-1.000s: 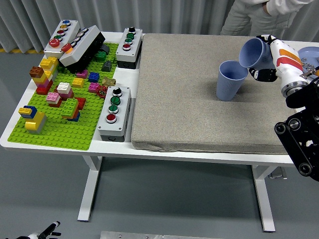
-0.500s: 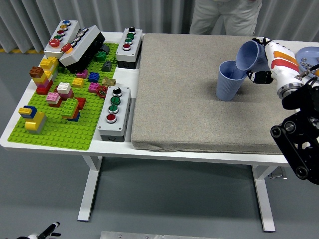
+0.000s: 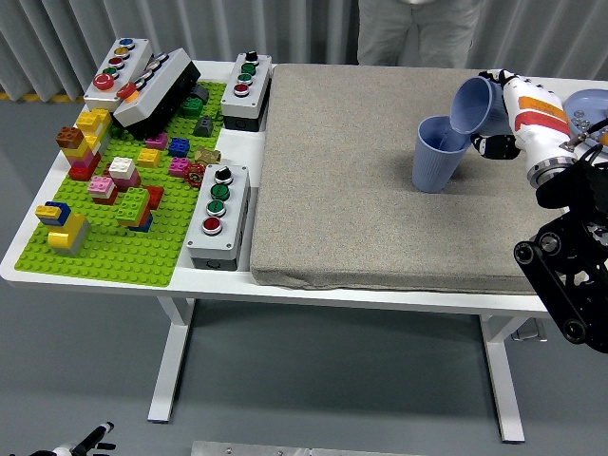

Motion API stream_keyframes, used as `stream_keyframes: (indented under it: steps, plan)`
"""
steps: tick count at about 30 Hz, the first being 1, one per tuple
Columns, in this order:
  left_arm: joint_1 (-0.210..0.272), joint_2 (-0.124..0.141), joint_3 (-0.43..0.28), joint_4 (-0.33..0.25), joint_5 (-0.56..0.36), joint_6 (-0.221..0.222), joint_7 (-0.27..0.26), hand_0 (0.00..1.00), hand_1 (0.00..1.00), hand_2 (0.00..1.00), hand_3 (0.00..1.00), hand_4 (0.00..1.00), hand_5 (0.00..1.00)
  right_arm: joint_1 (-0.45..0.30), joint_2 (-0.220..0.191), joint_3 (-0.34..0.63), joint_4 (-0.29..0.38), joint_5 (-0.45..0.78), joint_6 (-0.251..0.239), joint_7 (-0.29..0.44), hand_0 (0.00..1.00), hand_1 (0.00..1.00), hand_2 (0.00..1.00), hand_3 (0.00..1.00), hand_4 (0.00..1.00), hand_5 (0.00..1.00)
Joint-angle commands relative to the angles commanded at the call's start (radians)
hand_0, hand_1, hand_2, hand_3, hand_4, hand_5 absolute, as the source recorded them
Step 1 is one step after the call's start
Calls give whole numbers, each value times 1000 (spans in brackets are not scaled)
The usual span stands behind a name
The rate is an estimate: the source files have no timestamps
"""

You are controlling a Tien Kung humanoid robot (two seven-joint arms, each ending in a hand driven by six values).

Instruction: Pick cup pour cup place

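Head view, pouring stage. My right hand (image 3: 513, 112) enters from the right edge with its fingers (image 3: 496, 144) curled closed around the tilted cup (image 3: 478, 104), a blue cup held by its base end. The cup leans away from the fingers, mouth turned down and to the left, its lip just above and overlapping the rim of the standing cup (image 3: 437, 152). That second blue cup stands upright on the grey mat (image 3: 361, 190), directly below and left of the fingers, close beside them. I cannot tell whether anything is passing between the cups; no contents are visible at this size.

Progress, as I judge it: the pick is done, since the cup is off the mat and carried by my hand. The pour is in hand, the tilt being well past level. What is left is to bring the held cup back upright and set it down on the mat, then let go.

Beyond the wrist, at the right edge of the desk (image 3: 242, 275), a pale plate (image 3: 587, 99) is partly visible. Far to the left of the fingers lie a green brick baseplate (image 3: 142, 256) with coloured bricks and several button boxes (image 3: 218, 216), all well apart from the cups. A person (image 3: 418, 28) stands at the far side, hands not visible. My left hand is just partly in view at the bottom-left edge.
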Motion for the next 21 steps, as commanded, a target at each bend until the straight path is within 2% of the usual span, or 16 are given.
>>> stream_keyframes:
  steps: [14,21]
  plan:
    - [1,1,-2,0,0,0,0,846,829,868,779,639,985,3,-2,-13,-7,-11,-6,-8,818,691,583,688,756,161]
    - [0,1,-2,0,-2,1,1,846,828,867,779,639,984,12,-19,-34,-12,-15,-9,-13,818,693,582,686,756,157]
